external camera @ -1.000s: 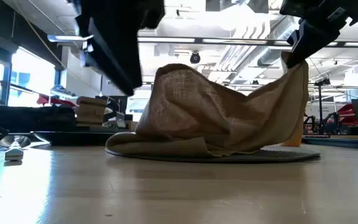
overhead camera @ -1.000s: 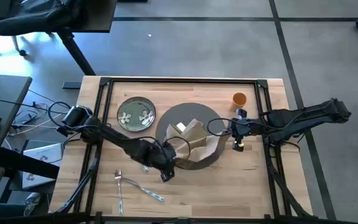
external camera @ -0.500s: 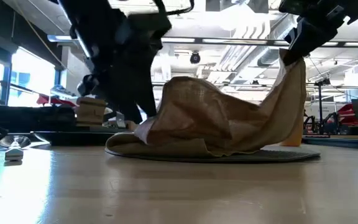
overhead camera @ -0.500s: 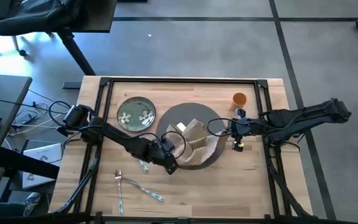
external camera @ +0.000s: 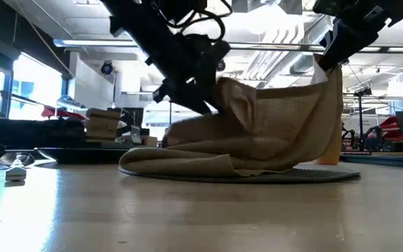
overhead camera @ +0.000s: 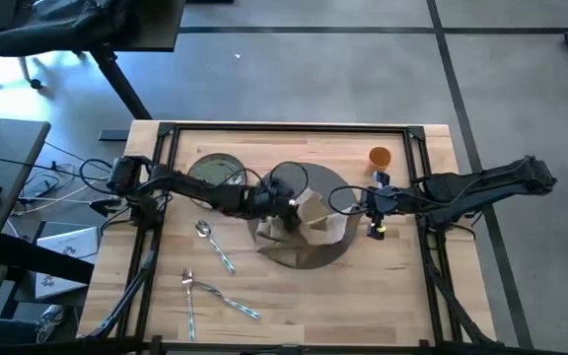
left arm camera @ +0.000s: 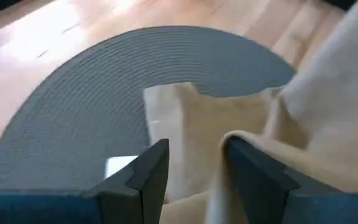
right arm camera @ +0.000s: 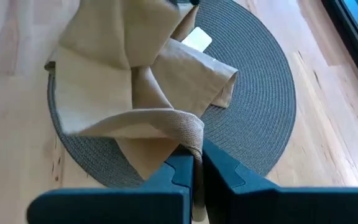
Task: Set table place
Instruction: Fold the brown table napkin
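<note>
While the napkin [overhead camera: 309,219] lies crumpled on the round mat [overhead camera: 294,254] in the middle of the counter [overhead camera: 294,306], one corner of it is pinched and held up by the right hand [right arm camera: 196,167], whose fingers are closed narrowly on the cloth. The left hand [left arm camera: 194,163] is placed low over the opposite side of the heap, with its fingers parted and cloth lying between them. The cloth is thus stretched roughly from one hand to the other, and its loose end is nearer the left hand.

Coarse cloth napkin [right arm camera: 135,106], woven mat [right arm camera: 260,93]
</note>
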